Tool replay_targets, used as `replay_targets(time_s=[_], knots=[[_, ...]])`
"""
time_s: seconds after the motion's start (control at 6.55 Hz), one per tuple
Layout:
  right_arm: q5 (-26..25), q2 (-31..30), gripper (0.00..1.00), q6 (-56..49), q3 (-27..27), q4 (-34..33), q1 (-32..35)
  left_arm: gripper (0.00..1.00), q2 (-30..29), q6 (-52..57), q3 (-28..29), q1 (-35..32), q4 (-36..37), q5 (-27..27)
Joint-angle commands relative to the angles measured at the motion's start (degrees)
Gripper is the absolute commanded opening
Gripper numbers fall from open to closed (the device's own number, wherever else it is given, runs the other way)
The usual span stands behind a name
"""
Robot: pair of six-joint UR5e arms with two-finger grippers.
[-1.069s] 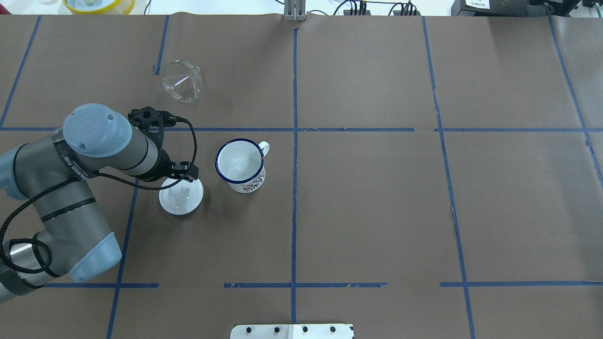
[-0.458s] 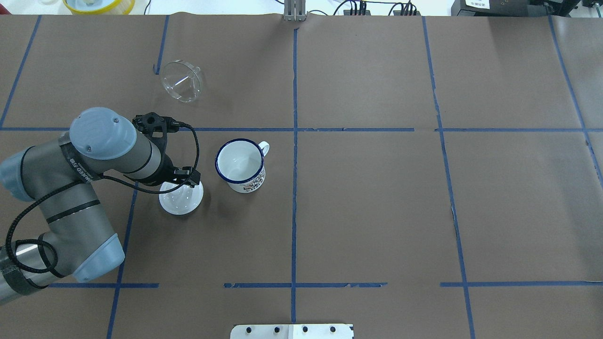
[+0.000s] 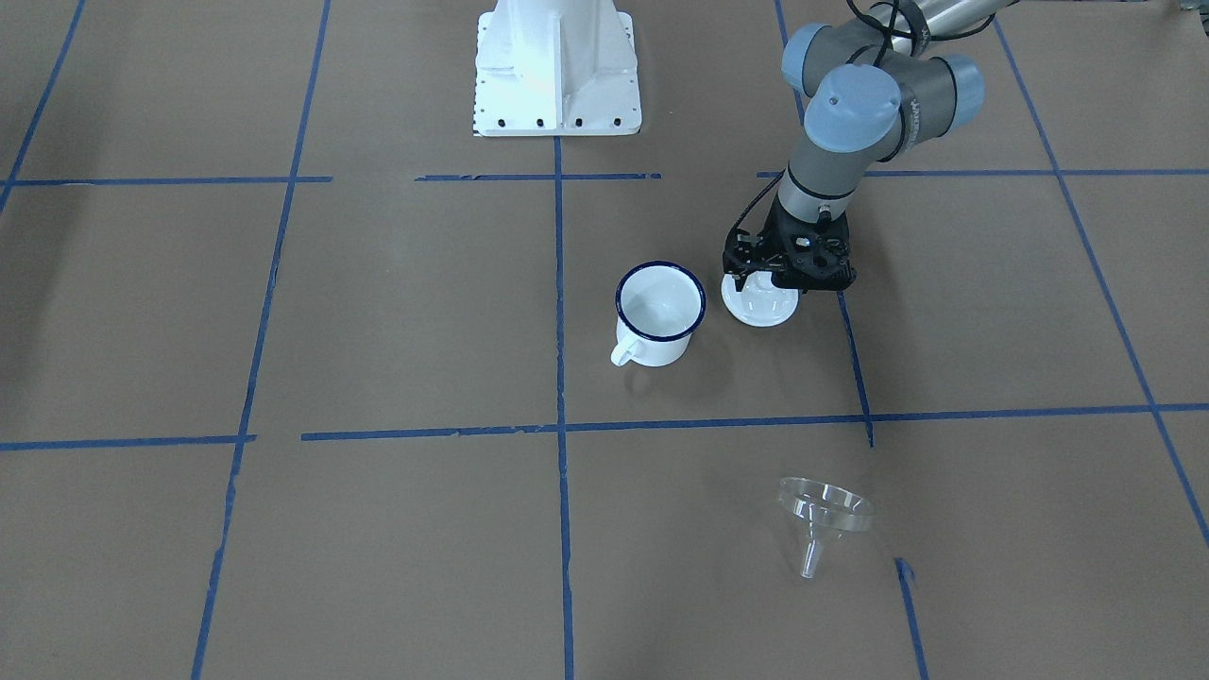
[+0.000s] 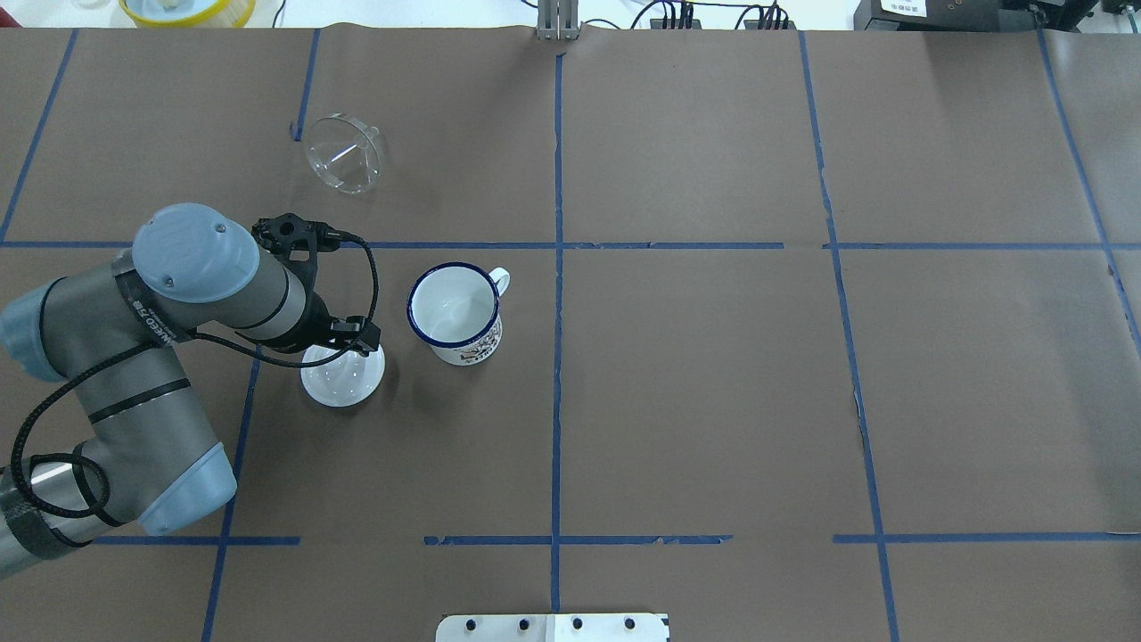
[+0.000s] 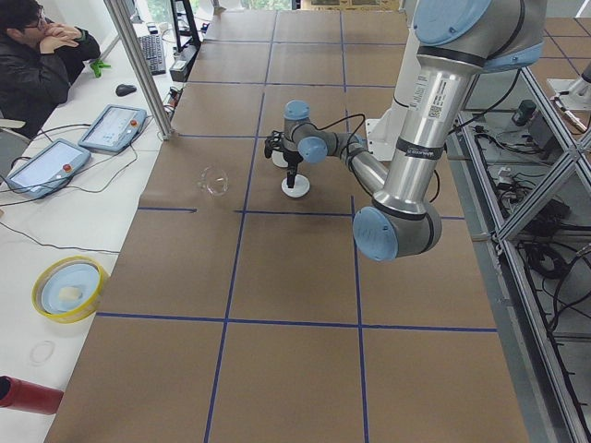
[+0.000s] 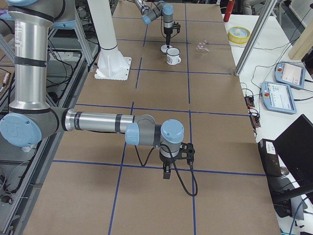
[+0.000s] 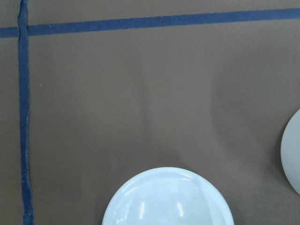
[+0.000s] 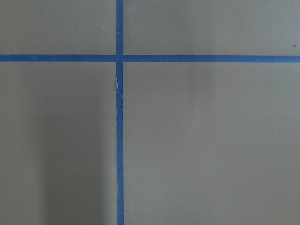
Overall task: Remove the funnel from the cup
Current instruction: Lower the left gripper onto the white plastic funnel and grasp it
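Observation:
The clear funnel (image 4: 343, 153) lies on the table, apart from the cup; it also shows in the front view (image 3: 822, 515). The white cup (image 4: 455, 312) with a dark blue rim stands upright and empty (image 3: 658, 312). My left gripper (image 3: 786, 283) hangs right over a white round lid (image 4: 343, 385) beside the cup, and its body hides part of the lid. It is open. My right gripper (image 6: 167, 175) hangs over bare table far from the cup; I cannot tell its state.
The lid (image 7: 168, 199) fills the lower edge of the left wrist view. The white robot base (image 3: 557, 66) stands at the near edge. A yellow-rimmed dish (image 4: 187, 9) sits beyond the far left corner. A person (image 5: 46, 55) sits by the far side.
The left arm has barely moved and is still over the lid. Funnel and cup have not moved.

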Motion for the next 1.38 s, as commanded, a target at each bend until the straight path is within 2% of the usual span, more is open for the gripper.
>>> replay_targets(time_s=[0.0,1.22], knots=[[0.0,0.0,1.0,0.0,0.0,0.0,0.0,0.92,-0.1,-0.1,-0.1,0.1,0.0,0.0],[0.0,0.0,1.0,0.0,0.0,0.0,0.0,0.88,0.1,-1.8,0.1,0.8,0.4,-0.8]])
